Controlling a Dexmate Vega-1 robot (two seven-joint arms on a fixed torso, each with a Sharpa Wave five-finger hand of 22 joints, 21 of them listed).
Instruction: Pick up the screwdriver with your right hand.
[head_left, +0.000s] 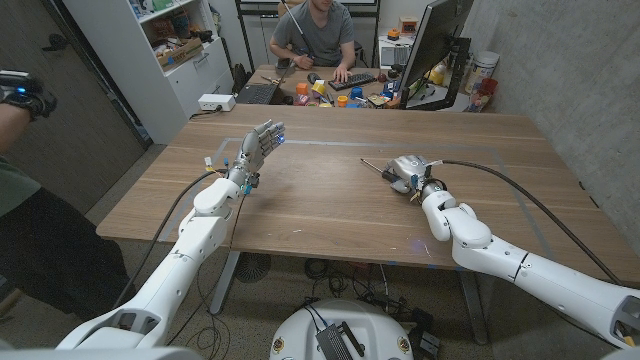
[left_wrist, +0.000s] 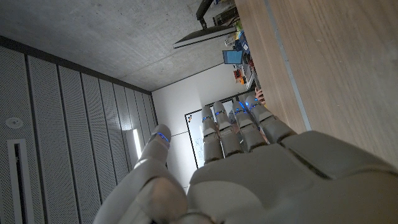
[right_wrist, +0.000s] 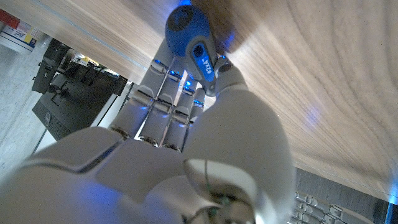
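Both arms reach over my wooden table (head_left: 330, 205). Left hand (head_left: 258, 146) stands spread on the left, holding nothing. Right hand (head_left: 408, 170) grips the screwdriver (head_left: 378, 168) (blue handle against the thumb) at right-centre; whether it is lifted, I cannot tell.

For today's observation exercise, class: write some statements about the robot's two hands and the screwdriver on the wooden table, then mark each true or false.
1. The right hand is at the screwdriver. True.
2. The screwdriver's handle is red. False: the right wrist view shows a blue handle.
3. The left hand holds the screwdriver. False: it holds nothing, fingers apart.
4. The screwdriver's metal shaft sticks out beyond the right hand, over the table. True.
5. A person sits at a desk behind the table. True.
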